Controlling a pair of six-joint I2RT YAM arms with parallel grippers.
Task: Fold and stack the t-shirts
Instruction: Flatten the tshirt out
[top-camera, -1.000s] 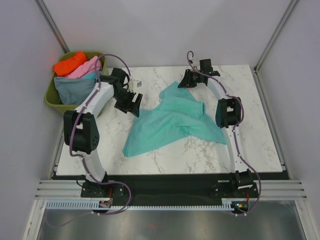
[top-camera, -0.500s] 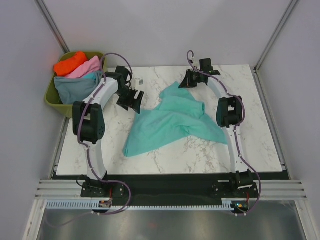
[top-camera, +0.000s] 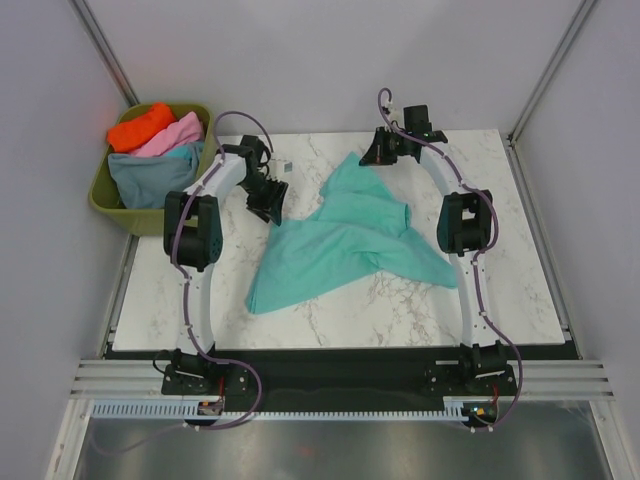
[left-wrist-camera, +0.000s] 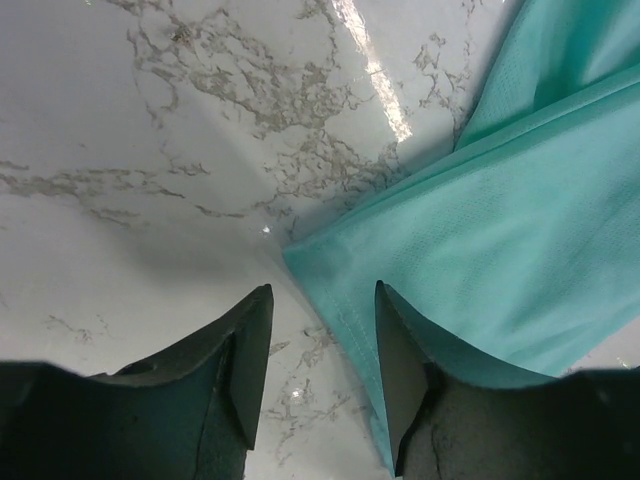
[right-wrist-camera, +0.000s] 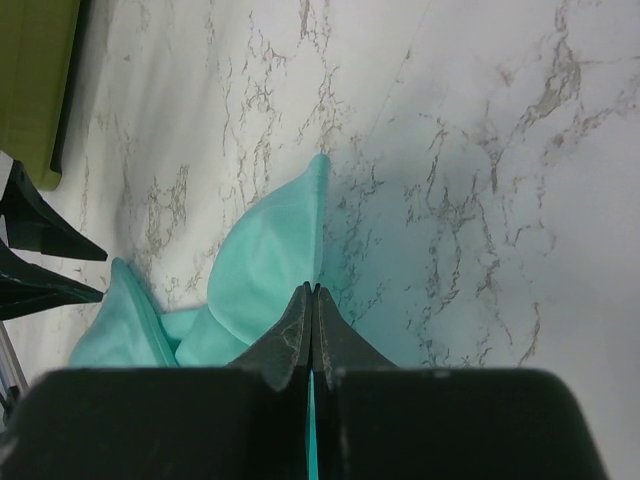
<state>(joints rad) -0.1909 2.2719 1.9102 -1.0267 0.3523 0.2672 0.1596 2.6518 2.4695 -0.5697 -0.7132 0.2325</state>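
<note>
A teal-green t-shirt (top-camera: 340, 240) lies crumpled and partly spread on the marble table (top-camera: 520, 260). My right gripper (top-camera: 373, 156) is at its far edge, shut on a fold of the cloth; in the right wrist view the fingers (right-wrist-camera: 312, 295) are pressed together with teal cloth (right-wrist-camera: 265, 270) between them. My left gripper (top-camera: 271, 208) is open and low over the shirt's left corner; in the left wrist view (left-wrist-camera: 322, 370) its jaws straddle the hemmed corner (left-wrist-camera: 480, 260) without closing on it. Orange (top-camera: 140, 125), pink (top-camera: 176, 133), light teal (top-camera: 184, 152) and slate blue-grey (top-camera: 145, 175) shirts lie in the tub.
The olive-green plastic tub (top-camera: 115, 212) stands on the table's far left corner, close to the left arm; its edge shows in the right wrist view (right-wrist-camera: 35, 80). Grey walls enclose the table on three sides. The black rail with the arm bases runs along the near edge.
My left arm has swung farther back and right, bringing its open gripper to the shirt's left corner. My right gripper has risen slightly, lifting the shirt's far edge with it.
</note>
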